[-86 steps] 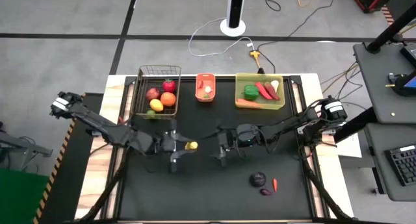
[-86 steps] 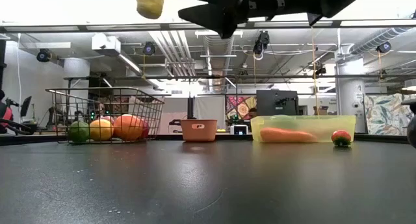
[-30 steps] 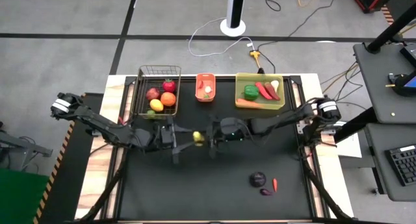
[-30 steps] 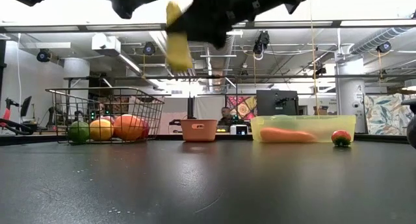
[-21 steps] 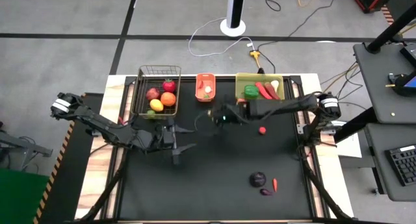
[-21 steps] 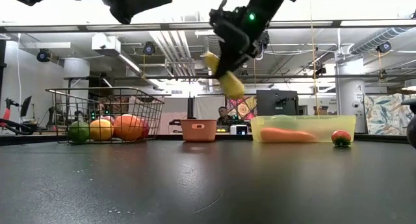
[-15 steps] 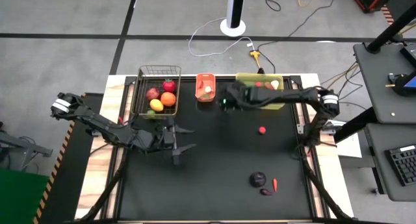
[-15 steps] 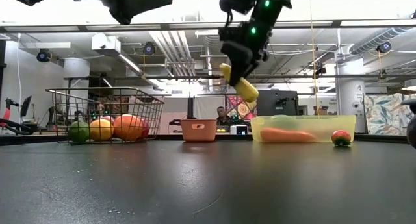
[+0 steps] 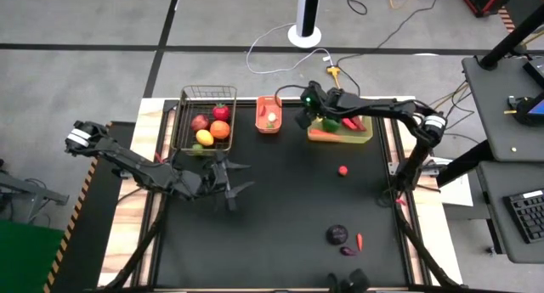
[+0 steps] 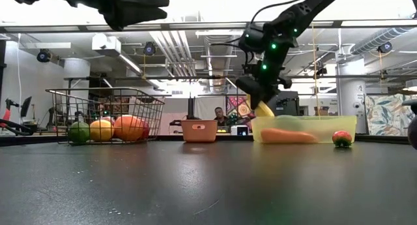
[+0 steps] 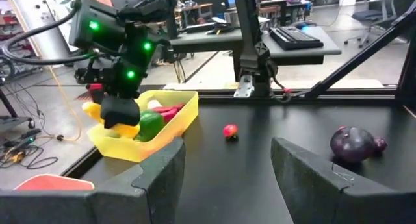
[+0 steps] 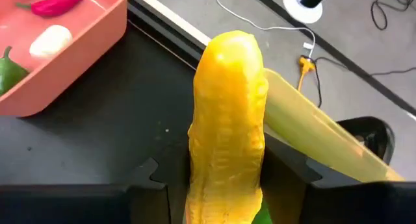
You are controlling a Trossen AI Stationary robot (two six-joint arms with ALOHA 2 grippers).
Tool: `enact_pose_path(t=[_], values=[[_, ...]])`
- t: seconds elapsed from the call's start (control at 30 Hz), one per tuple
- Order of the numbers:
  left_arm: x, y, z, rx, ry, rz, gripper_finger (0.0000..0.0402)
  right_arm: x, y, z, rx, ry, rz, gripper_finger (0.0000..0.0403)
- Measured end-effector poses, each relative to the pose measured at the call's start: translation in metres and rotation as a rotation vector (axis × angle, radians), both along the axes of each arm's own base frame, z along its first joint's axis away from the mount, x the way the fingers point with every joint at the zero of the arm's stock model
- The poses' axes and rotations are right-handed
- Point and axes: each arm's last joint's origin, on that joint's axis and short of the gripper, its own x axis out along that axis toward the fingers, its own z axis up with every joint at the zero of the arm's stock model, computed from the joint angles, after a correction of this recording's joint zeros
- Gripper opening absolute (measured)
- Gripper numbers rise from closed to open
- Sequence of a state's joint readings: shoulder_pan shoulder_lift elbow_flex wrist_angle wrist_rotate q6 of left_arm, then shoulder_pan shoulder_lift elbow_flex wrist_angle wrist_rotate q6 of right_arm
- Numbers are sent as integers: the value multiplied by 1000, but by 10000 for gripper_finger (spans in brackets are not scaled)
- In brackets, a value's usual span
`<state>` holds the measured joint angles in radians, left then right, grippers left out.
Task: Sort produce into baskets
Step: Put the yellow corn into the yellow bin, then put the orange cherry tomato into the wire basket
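we carried the corn (image 12: 227, 120) from mid-surface, where the left tool (image 9: 234, 181) gave it over, up to the yellow-green bin (image 9: 364, 137); the sort is nearly finished for this piece. the right tool (image 9: 304, 116) is clamped on it over the bin's near-left corner, beside the orange basket (image 9: 269, 123). the corn's long axis runs across our fingers, one end tilted down toward the bin. the left tool hangs spread and empty over the dark surface (image 9: 280, 233).

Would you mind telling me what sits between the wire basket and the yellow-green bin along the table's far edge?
The small orange basket sits between the wire basket and the yellow-green bin, apart from both; the high view shows this.
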<state>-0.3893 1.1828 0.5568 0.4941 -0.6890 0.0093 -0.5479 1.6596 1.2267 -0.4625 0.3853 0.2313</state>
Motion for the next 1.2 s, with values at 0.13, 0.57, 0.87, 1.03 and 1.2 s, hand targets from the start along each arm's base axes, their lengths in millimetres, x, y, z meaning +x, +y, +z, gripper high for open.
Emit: enact_pose_path(t=[0.13,0.57,0.87,1.03,1.2], values=[[0,0,0,0,1,2,210,0,-2,-1,-5,-26,-17,166],[0,0,-1,4,11,3,210,-2,-4,0,5,-50,-55,203],[-1,0,-5,-7,42,7,210,-18,26,42,80,-80,28,203],[-1,0,-6,-2,48,6,210,-28,65,73,165,-175,122,203],[0,0,-6,8,56,-19,210,-36,107,98,218,-282,184,203]])
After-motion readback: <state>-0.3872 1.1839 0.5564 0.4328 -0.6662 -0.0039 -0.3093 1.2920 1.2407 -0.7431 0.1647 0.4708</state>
